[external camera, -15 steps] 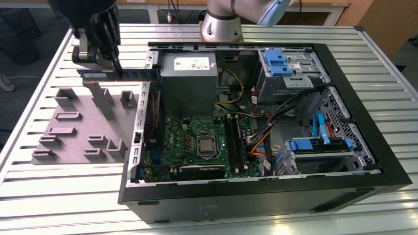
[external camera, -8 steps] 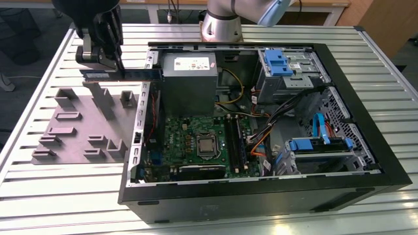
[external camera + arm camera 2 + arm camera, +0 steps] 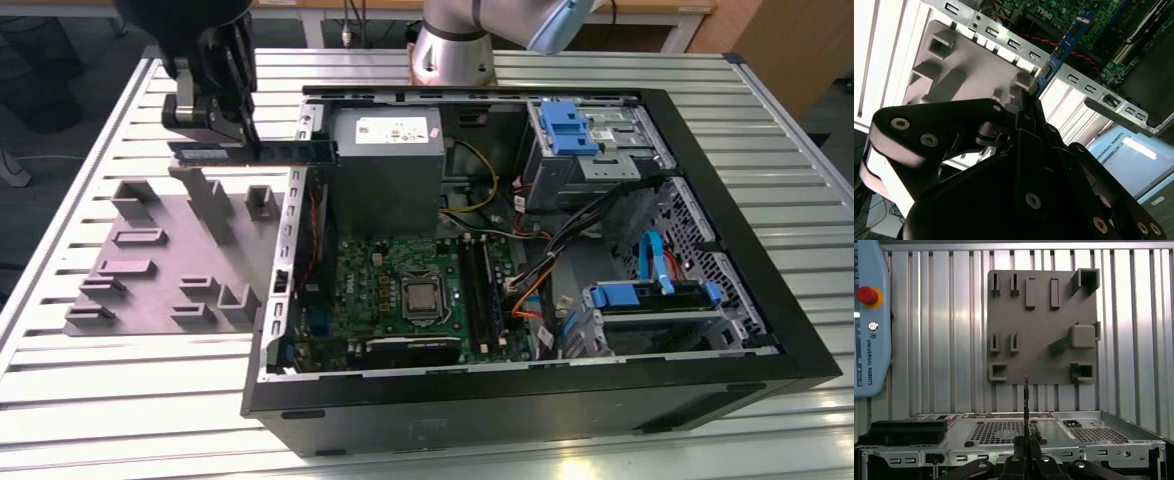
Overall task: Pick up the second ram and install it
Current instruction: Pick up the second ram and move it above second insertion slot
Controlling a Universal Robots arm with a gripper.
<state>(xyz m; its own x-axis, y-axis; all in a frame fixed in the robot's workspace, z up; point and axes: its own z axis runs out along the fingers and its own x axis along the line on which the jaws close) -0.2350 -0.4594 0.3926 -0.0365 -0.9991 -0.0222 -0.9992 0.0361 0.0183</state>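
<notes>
the black end effector (image 3: 214, 135) was clamped shut on the second ram (image 3: 287, 150), a long, thin blue circuit-board stick. it hung level in the air above the grey plastic fixture tray (image 3: 140, 285), just beside the rim of the open black computer case (image 3: 534, 395). the stick looked light, stiff and fragile, best pinched on its flat faces, clear of the contact edge.

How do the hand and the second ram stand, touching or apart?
Touching. The second wrist view shows the hand shut on the second ram, which juts from it.
</notes>
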